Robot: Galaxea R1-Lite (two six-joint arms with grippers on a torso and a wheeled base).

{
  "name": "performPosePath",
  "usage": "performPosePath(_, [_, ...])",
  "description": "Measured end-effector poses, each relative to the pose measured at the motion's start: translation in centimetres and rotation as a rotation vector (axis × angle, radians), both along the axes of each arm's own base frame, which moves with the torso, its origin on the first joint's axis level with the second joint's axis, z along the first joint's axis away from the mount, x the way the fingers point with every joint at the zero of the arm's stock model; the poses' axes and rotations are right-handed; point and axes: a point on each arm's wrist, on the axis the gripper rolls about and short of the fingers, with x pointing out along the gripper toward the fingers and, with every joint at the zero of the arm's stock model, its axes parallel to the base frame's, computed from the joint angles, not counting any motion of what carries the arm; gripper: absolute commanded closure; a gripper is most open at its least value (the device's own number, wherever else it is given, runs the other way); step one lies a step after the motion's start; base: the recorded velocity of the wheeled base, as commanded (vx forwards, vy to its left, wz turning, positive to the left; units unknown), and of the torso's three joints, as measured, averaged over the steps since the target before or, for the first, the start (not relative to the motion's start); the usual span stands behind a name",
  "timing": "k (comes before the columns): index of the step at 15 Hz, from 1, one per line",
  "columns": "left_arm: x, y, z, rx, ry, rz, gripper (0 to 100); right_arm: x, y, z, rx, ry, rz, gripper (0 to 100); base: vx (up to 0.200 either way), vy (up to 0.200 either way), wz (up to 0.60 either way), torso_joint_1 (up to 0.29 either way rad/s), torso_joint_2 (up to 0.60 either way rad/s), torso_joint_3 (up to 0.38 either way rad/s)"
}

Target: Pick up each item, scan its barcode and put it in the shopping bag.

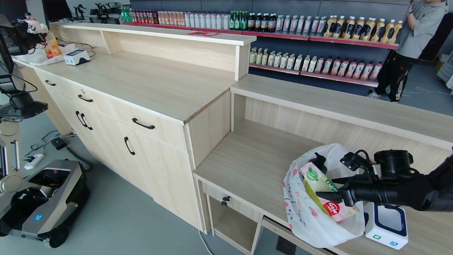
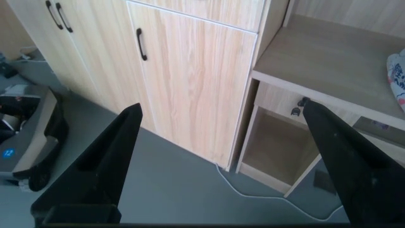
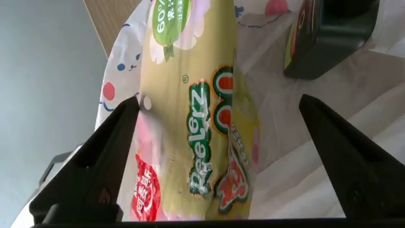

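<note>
Right wrist view: R gripper [image 3: 218, 106] spread open either side of snack pack [image 3: 190, 126] in shopping bag [image 3: 119, 60]; L gripper [image 2: 221, 109] open too, by cabinet [image 2: 190, 69].

A long pale-wood desk [image 1: 148, 81] with black-handled drawers [image 1: 155, 131] runs from 10 o'clock to centre, stepping down to a lower section [image 1: 247, 159] at 5 o'clock. Dark shelves [image 1: 318, 38] of bottles [image 1: 354, 28] line 1 o'clock, and grey floor [image 1: 116, 219] lies at 7 o'clock.

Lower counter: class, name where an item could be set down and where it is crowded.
Free: the lower counter between the tall cabinet and the shopping bag. Crowded: the near corner, with bag, right gripper and scanner.
</note>
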Motion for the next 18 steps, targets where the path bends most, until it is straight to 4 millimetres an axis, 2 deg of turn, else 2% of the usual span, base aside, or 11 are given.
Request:
performPosePath(2, [0.0, 0.0, 0.0, 0.000, 0.000, 0.000, 0, -0.6, 0.0, 1.2, 0.001, -0.024, -0.002, 0, 0.000, 0.000, 0.00, 0.000, 0.00, 0.000])
performPosePath(5, [0.0, 0.0, 0.0, 0.000, 0.000, 0.000, 0, -2.4, 0.2, 4.4, -0.003, -0.093, -0.006, 0, 0.000, 0.000, 0.00, 0.000, 0.00, 0.000])
performPosePath(9, [0.0, 0.0, 0.0, 0.000, 0.000, 0.000, 0, -6.7, 0.4, 9.4, -0.027, -0.238, -0.020, 0, 0.000, 0.000, 0.00, 0.000, 0.00, 0.000])
performPosePath(11, [0.0, 0.0, 0.0, 0.000, 0.000, 0.000, 0, -8.7, 0.2, 11.1, -0.084, -0.320, -0.045, 0, 0.000, 0.000, 0.00, 0.000, 0.00, 0.000])
performPosePath(13, [0.0, 0.0, 0.0, 0.000, 0.000, 0.000, 0, -10.2, -0.3, 12.7, -0.194, -0.403, -0.133, 0, 0.000, 0.000, -0.60, 0.007, 0.00, 0.005])
performPosePath(18, [0.0, 0.0, 0.0, 0.000, 0.000, 0.000, 0, -12.7, -0.4, 18.2, -0.181, -0.574, -0.285, 0, 0.000, 0.000, -0.60, 0.005, 0.00, 0.001])
